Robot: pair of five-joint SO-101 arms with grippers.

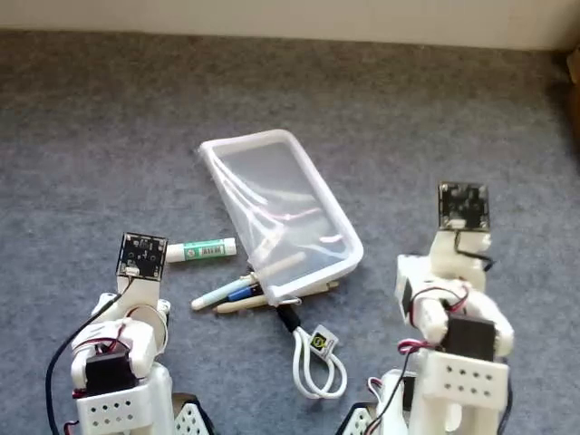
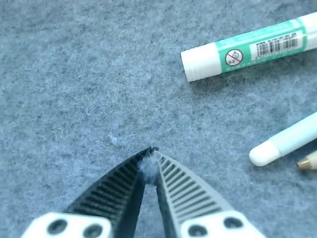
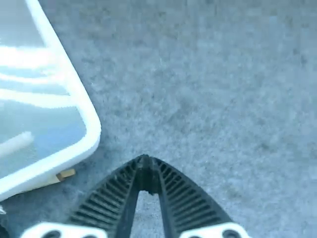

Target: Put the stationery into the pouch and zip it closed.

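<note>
Clear pouch (image 1: 276,213) lies mid-way across the carpet (image 1: 91,118); glue stick (image 1: 201,250) and pens (image 1: 227,294) sit outside, at its near-left edge. Your left gripper (image 2: 150,153) and right gripper (image 3: 144,161) are both pinched together, empty. Loading and zipping likely remain.

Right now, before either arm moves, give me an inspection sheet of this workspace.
Surface: grey carpet, flat.
Job's things: translucent white-rimmed pouch in the middle, a pale stick showing through it; green-and-white glue stick, pale blue pen, dark blue pen and beige pencil lying by its near corner.
Clutter: white cord loop with a tag, on the arms' side of the pouch.
Grippers: left gripper shut, empty, beside the glue stick; right gripper shut, empty, beside the pouch.
Cables: red and black wires on the arms.
Surroundings: pale strip along the carpet's far edge.
</note>
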